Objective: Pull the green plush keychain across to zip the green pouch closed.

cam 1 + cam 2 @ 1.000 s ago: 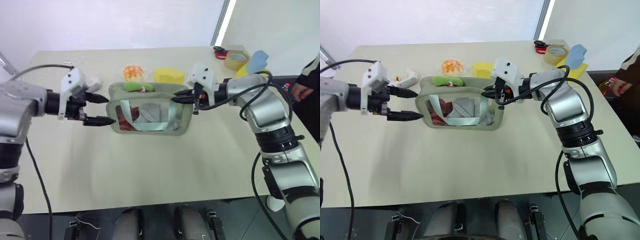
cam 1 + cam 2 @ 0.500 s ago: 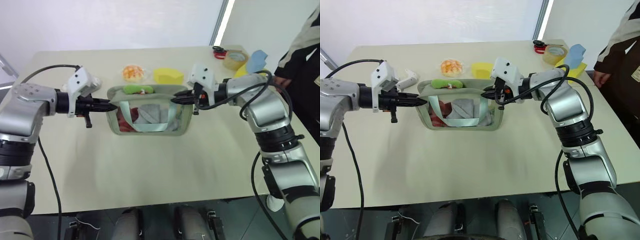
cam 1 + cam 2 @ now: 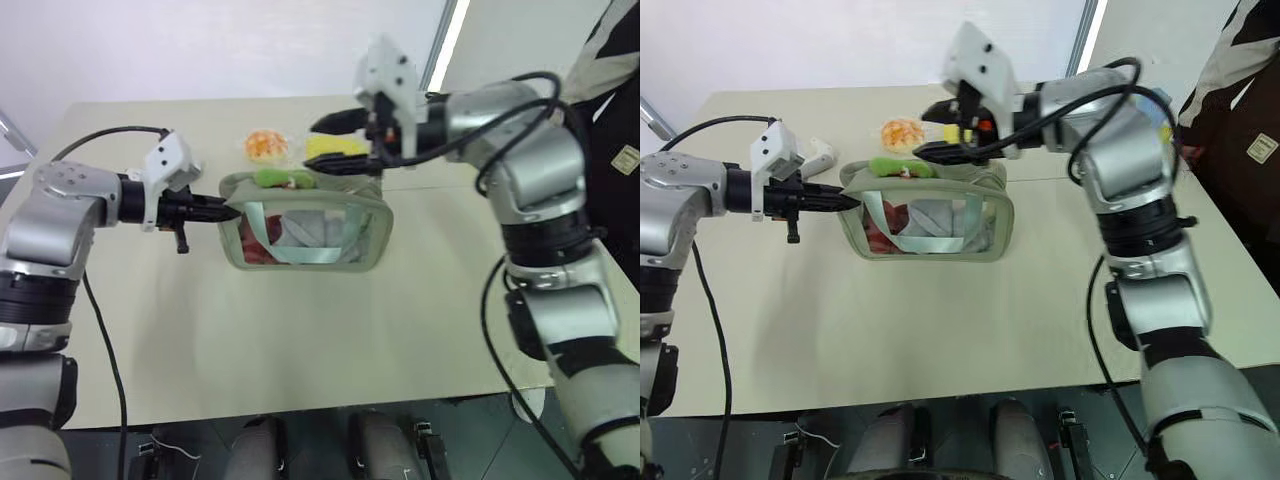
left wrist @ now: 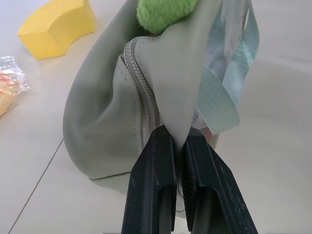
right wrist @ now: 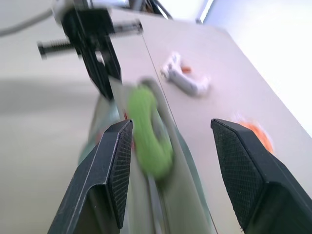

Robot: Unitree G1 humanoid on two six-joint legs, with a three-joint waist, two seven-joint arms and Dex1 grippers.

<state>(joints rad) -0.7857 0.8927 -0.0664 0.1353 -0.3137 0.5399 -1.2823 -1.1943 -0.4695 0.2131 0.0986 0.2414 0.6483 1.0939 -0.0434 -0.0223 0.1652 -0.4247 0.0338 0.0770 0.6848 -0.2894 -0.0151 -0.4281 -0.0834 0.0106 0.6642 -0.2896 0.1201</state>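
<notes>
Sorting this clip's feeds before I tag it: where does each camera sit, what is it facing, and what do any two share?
Left and right eye views: on the head, looking forward and down at the table and green pouch; both arms show.
Left wrist view: on the left arm, looking along the shut left pincer pinching the pouch's end.
Right wrist view: on the right arm, looking along the open right pincer over the green plush keychain.
Shared: both wrist views show the keychain and pouch.
</notes>
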